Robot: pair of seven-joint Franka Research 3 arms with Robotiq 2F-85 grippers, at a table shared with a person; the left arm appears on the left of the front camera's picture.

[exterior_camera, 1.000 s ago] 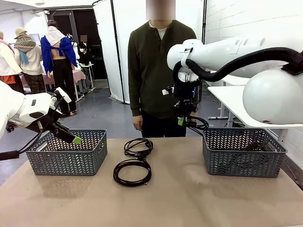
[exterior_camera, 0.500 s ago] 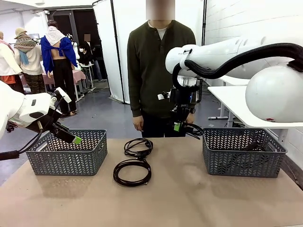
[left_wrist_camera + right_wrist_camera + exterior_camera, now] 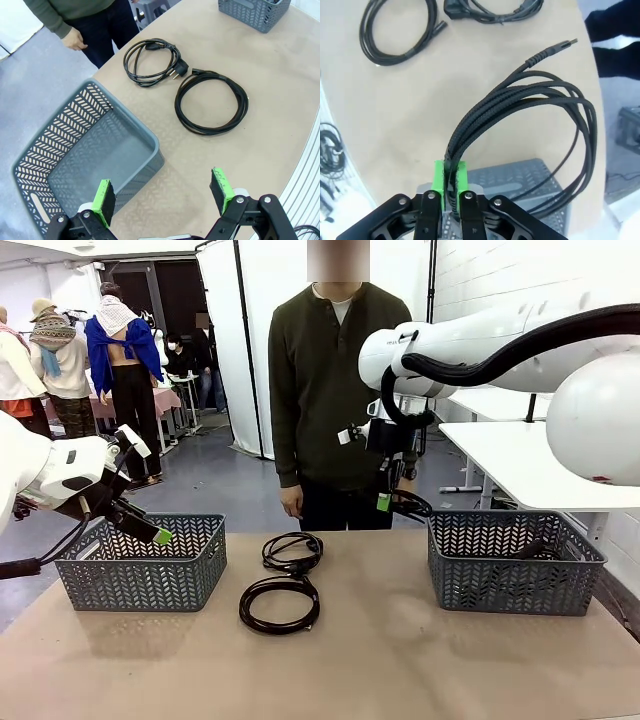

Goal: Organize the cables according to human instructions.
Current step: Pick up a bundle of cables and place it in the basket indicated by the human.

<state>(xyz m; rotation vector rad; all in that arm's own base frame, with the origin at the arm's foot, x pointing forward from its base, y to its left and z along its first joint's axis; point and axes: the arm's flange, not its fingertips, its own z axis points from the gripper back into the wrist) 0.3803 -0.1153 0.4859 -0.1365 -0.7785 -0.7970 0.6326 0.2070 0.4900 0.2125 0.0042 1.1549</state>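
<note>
My right gripper (image 3: 385, 502) hangs above the table just left of the right basket (image 3: 515, 562) and is shut on a braided black cable (image 3: 545, 115). That cable's loops (image 3: 412, 506) dangle from the green pads (image 3: 440, 175) beside the basket's far left corner. Two more coiled cables lie mid-table, one farther (image 3: 292, 550) and one nearer (image 3: 280, 603); the left wrist view shows both, the farther (image 3: 152, 62) and the nearer (image 3: 212, 102). My left gripper (image 3: 160, 535) is open and holds nothing (image 3: 162, 185), above the left basket (image 3: 85, 155).
A person stands at the far side with arms down, one hand (image 3: 77, 42) near the table edge. The left basket (image 3: 140, 562) holds nothing. Something dark (image 3: 530, 551) lies inside the right basket. Bare brown tabletop (image 3: 380, 660) stretches toward the front.
My right arm swung slightly left with the held cable, then back right toward the right basket. The left arm and the table cables have not moved.
</note>
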